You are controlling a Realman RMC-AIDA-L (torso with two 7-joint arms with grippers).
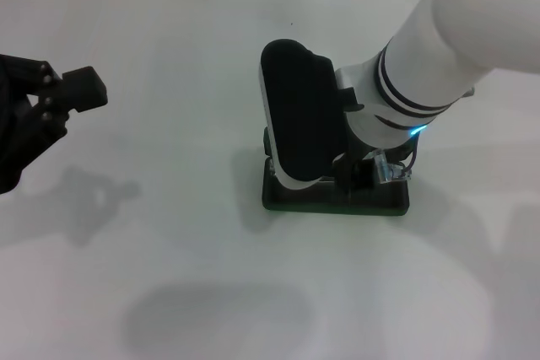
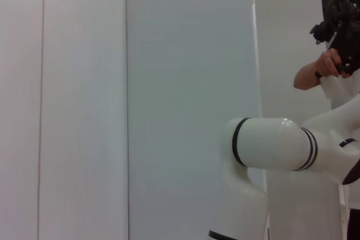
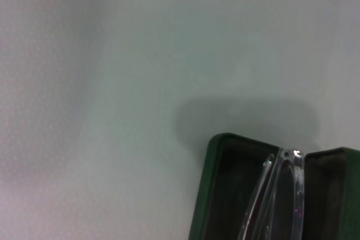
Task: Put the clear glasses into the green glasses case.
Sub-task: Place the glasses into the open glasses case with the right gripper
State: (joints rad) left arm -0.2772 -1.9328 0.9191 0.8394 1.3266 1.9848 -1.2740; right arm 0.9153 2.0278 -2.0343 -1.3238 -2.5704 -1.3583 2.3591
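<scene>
Glasses first: the clear glasses (image 3: 281, 195) sit right over the open green glasses case (image 1: 335, 197), their thin frame showing between the case's two dark halves in the right wrist view, low in the opening though I can't say whether they've touched the lining.

Starting at the left, the left gripper (image 1: 51, 103) hangs off at the desk's edge, well away from the case, its fingers (image 1: 83, 88) nearly closed with nothing between them. It looks parked. The pale desk (image 1: 169, 250) between it and the case carries only shadows.

Over to the middle, and the right arm has its bulky wrist planted directly above the case, blocking most of it from the head camera. The right gripper (image 1: 371, 170) is down over the case's middle, and a glint of clear plastic shows beside it. Whether its fingers are clamped on the frame or parted, I can't tell; the wrist hides them.

Here's the worry, as I judge it: the glasses appear to stand on edge across the opening, not lying flat. Let go like that and a temple arm could hang over the rim, so the lid won't close. And any sideways drag could shove the light case across the desk.
</scene>
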